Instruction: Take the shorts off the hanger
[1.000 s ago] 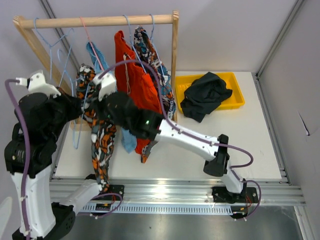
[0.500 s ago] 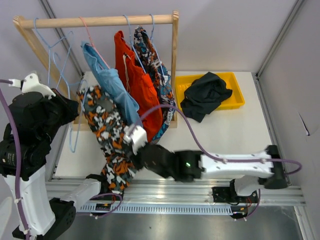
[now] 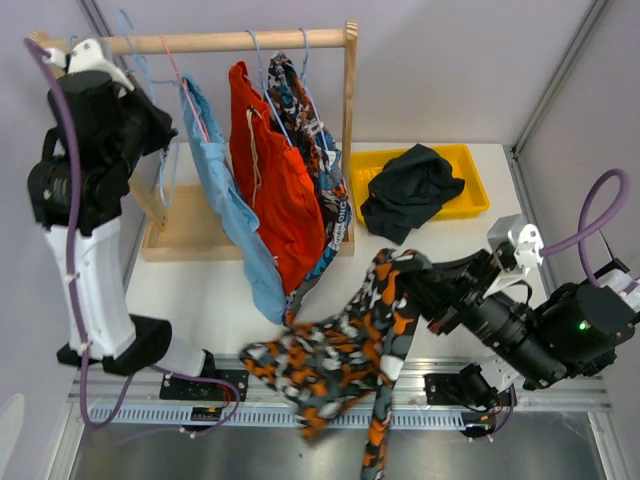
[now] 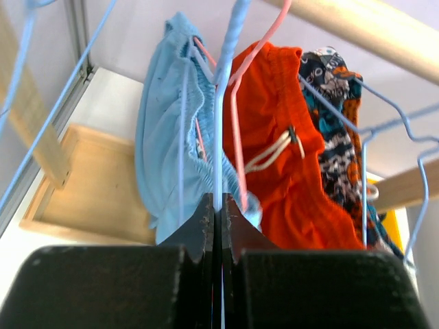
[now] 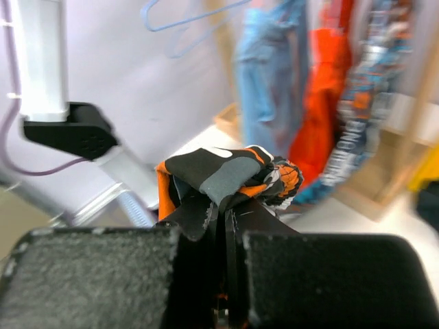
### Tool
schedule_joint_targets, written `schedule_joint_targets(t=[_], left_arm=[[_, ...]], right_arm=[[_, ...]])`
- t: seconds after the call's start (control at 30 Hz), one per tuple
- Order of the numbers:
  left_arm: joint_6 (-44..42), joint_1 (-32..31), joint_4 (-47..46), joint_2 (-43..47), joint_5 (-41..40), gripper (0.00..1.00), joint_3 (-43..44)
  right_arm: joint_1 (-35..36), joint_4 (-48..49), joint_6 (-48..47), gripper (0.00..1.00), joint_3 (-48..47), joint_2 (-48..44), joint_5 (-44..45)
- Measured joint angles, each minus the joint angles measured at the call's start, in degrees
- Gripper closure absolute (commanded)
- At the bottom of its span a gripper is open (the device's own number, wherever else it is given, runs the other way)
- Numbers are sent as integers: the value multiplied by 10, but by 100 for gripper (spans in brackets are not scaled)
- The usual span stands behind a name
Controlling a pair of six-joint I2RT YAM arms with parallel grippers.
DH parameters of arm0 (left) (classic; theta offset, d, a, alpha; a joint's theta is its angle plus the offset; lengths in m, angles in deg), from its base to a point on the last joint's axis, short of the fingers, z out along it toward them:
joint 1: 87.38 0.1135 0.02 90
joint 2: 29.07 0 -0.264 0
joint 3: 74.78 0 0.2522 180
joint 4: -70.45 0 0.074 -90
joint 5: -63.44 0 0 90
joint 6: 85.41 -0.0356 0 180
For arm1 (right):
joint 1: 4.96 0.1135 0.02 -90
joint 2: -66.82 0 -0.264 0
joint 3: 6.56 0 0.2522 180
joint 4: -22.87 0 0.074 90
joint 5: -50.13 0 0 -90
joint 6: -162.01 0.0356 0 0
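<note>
Left claw (image 4: 218, 205) pinched shut on blue hanger (image 4: 226, 103) wire. Light blue shorts (image 4: 168, 137), orange shorts (image 4: 288, 178) & print shorts (image 4: 336, 123) hang just beyond it. All soft, light, floppy: grab at waistband. Camo shorts (image 3: 340, 360) trail left from right claw (image 5: 223, 212), which is clamped on a bunched fold. One leg drops past counter (image 3: 500, 290) edge, end cut off. Right wrist bkgd blurred.

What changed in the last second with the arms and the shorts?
The right claw swung right, pulling the camouflage shorts away from the rail, still gripping them. The left claw rose to the rail, shut on a blue hanger. The light blue shorts, orange shorts and printed shorts stayed hanging; the dark shorts stayed in the yellow tray.
</note>
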Motion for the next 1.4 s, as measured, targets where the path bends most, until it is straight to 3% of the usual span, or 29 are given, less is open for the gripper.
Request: schedule_joint_targets(t=[0.1,0.27,0.47,0.77,1.07,1.2,1.4], left_arm=[[-10,0,-27,-35,-2,100,7],[-38,2,-117,-3,-23,100,-115],[-71,27,-150,-7,-31,100,-118],[-84,140,-167,-46,41,100,-111],[-88,152,-168,-58,101,100,-108],[-78,153,-173,-30,141,100,-129],[-64,153,-173,94,175,100,-217]], right_arm=[[1,7,-30,100,3,-10,43],[1,-26,-34,100,11,-9,64],[1,-77,-6,100,17,-13,65],[-2,-92,20,100,60,-53,67],[-20,-101,33,100,70,-71,67],[-39,-105,35,100,83,-74,59],[-55,-107,35,100,83,-74,49]])
